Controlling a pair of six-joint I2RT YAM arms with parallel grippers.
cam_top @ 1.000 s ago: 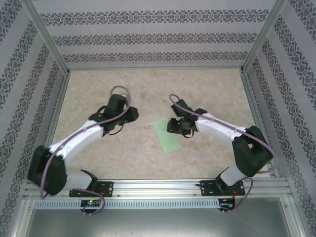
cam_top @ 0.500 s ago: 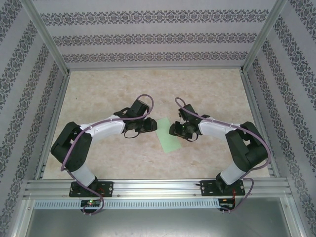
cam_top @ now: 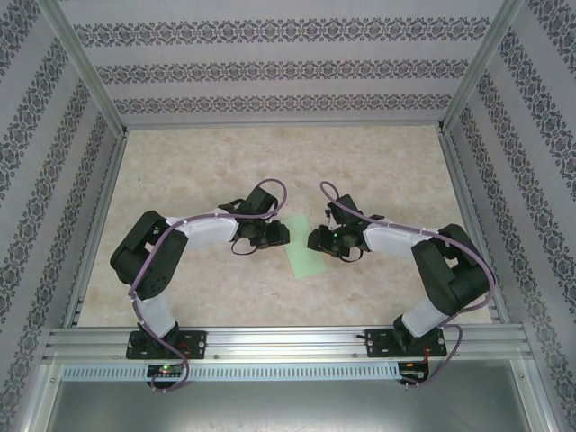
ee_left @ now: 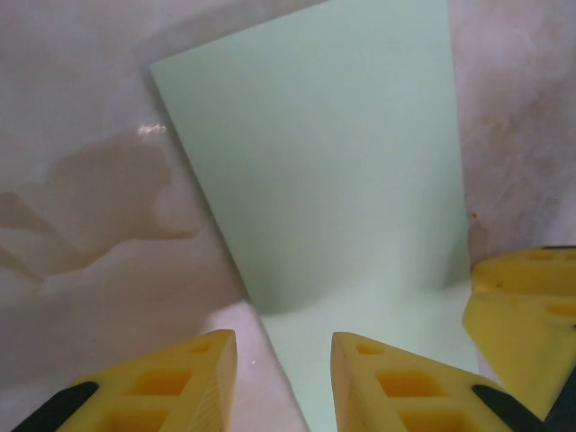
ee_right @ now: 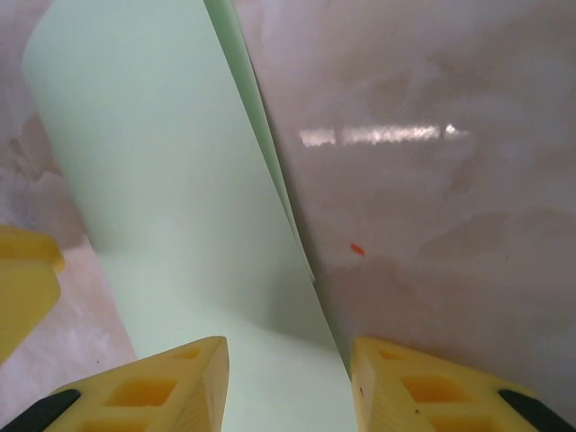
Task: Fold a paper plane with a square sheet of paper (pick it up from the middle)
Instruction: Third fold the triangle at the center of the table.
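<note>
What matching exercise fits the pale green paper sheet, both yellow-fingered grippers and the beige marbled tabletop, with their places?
Things:
1 thin pale green paper sheet
2 left gripper
3 right gripper
4 beige marbled tabletop

Places:
A jaws open over the sheet's right edge
B underneath everything
C jaws open over the sheet's left edge
D lying between the grippers

Pairs: 1-D, 2-C, 3-A, 4-B
</note>
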